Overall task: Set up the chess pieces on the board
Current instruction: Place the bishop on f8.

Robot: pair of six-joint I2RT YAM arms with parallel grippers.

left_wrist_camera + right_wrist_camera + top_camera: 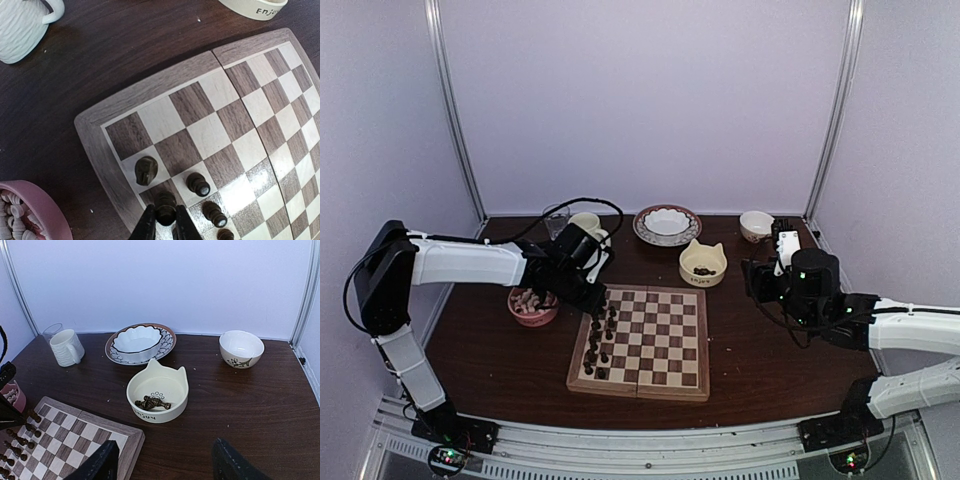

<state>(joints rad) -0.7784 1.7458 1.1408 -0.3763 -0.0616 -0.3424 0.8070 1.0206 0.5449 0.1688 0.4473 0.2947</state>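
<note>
The board (660, 345) lies mid-table, with dark chess pieces (600, 340) standing along its left two files. My left gripper (592, 295) is over the board's far left corner. In the left wrist view my left gripper (165, 208) is shut on a dark chess piece (165, 200) that stands upright on an edge square of the board (200, 115). A dark knight (145, 170) and two pawns (198, 184) stand beside it. My right gripper (760, 278) hovers right of the board; in its wrist view the right gripper (162, 462) is open and empty.
A cream cat-eared bowl (157, 392) behind the board holds a few dark pieces (152, 403). A pink bowl (532, 305) of cream pieces sits left of the board. A white mug (66, 347), a patterned plate with a white bowl (140, 341) and a small bowl (241, 348) line the back.
</note>
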